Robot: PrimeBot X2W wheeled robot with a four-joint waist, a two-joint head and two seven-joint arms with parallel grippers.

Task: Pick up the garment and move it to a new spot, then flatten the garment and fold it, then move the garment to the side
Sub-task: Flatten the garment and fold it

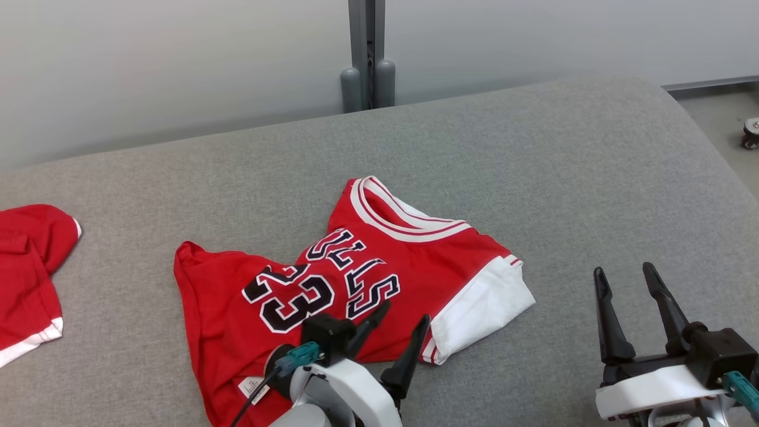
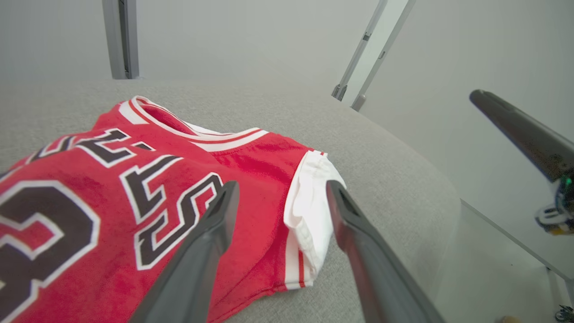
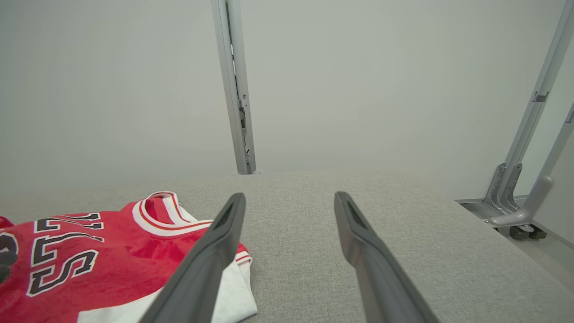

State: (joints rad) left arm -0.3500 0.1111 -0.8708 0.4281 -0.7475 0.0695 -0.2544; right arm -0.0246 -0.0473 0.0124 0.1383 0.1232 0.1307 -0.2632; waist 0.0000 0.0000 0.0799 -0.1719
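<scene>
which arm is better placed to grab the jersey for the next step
Left, most likely. The left claw hangs open over the near edge of the jersey. The right claw is open too, but stands off to the side over the bare grey pad, clear of it.

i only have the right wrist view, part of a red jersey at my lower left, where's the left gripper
Observer: The left gripper is open at the jersey's near edge, beside the white sleeve, with no cloth between its fingers.
Operator: anything else lying on the surface
Observer: Yes, a second red garment lies far to the robot's left on the gray surface, apart from the jersey.
Operator: which side of the jersey is up
Observer: The printed side; the number 23 faces up below the lettering.
</scene>
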